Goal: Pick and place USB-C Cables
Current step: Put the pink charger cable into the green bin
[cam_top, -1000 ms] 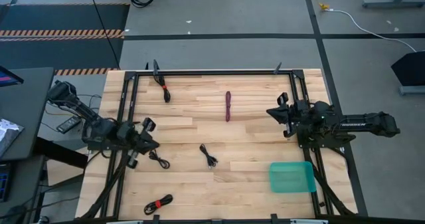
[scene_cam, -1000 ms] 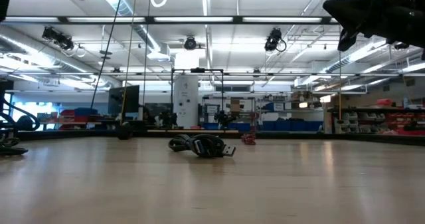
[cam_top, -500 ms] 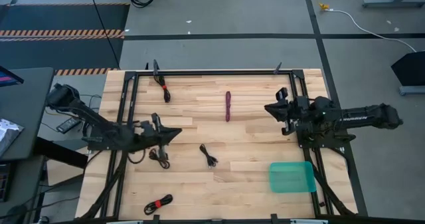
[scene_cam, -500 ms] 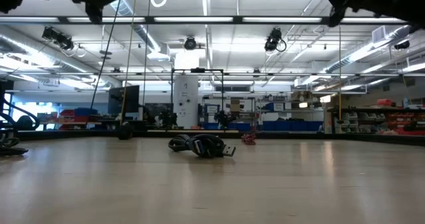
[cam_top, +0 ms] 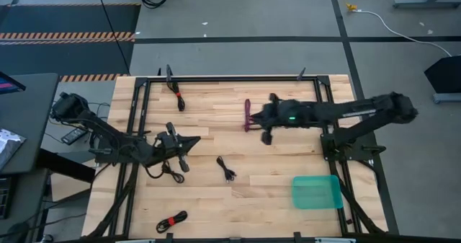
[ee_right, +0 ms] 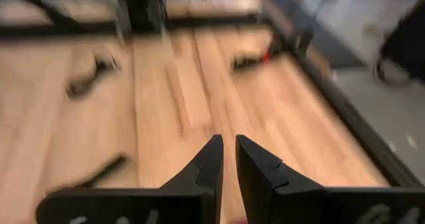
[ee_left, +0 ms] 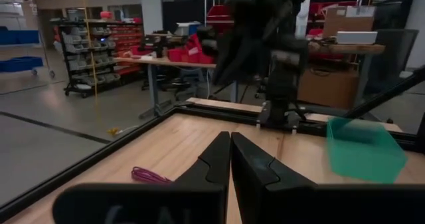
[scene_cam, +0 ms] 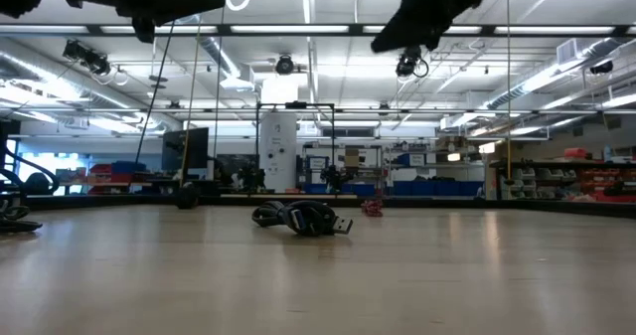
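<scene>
In the high view, several small coiled cables lie flat on the wooden table: a maroon one (cam_top: 247,110), a black one at the centre (cam_top: 226,169), a black one (cam_top: 172,173) under my left arm, a black one with a red tie near the far left corner (cam_top: 178,97), and another black and red one by the near edge (cam_top: 171,221). My right gripper (cam_top: 256,118) hovers right beside the maroon cable, fingers shut to a slit (ee_right: 228,143). My left gripper (cam_top: 194,140) is shut (ee_left: 230,136), raised and pointing toward the table's right. The teal tray (cam_top: 315,191) sits at near right.
A black metal frame (cam_top: 238,78) runs along the table's far edge and down both sides. The low view shows the centre cable bundle (scene_cam: 301,218) on bare wood, with both arms overhead. The left wrist view shows the maroon cable (ee_left: 151,176), the tray (ee_left: 364,147) and the right arm's base.
My right arm has stretched quickly from the table's right side toward its left, bringing its gripper up to the maroon cable. My left gripper has come lower, turned from pointing down at the table to level and moved toward the right. No cable has moved.
</scene>
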